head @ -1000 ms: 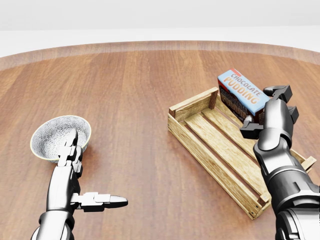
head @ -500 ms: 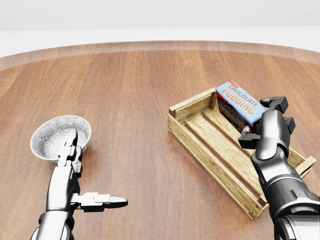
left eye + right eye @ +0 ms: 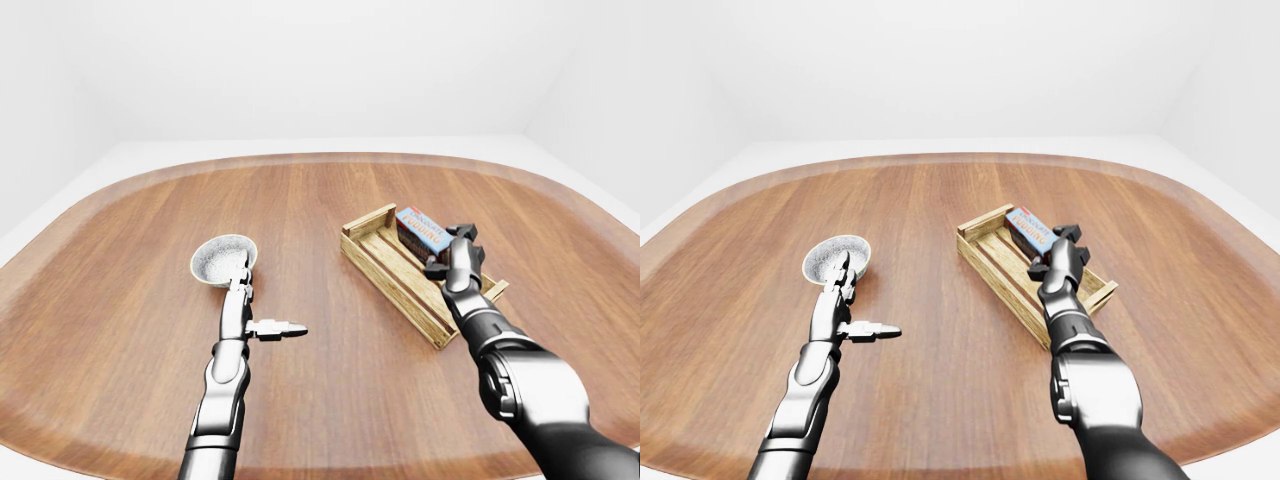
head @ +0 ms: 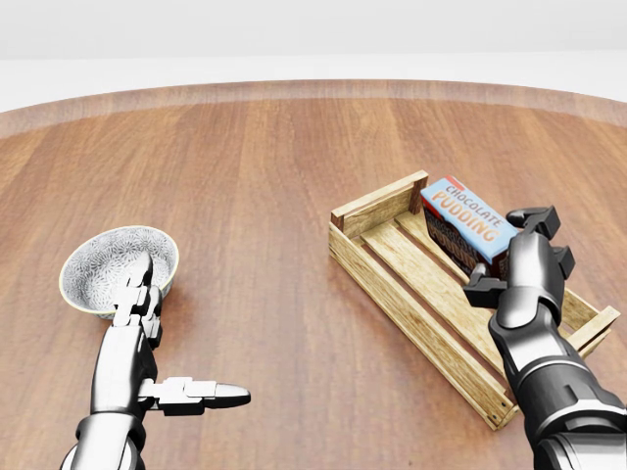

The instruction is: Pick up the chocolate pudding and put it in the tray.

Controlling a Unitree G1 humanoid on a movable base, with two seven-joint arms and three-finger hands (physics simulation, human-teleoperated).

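The right robot hand (image 4: 511, 257) had come down over the last second, and the chocolate pudding (image 4: 468, 224) had come down with it. A moment before, the box rode clear above the far corner of the tray (image 4: 392, 204); now it was lower, tilted, over the right long side wall. Whether its underside was touching the slats I could not tell. The fingers were still wrapped about the box's near end, so it had not been let go. To my eye the carrying was all but finished, and what remained was to settle the box in the tray, loosen the grip and draw the arm away without dragging the box out. The left robot hand (image 4: 147, 333) had not stirred, its fingers spread apart and holding nothing, resting on the table (image 4: 274, 176) beside the patterned bowl (image 4: 98, 259) toward the table's left edge.
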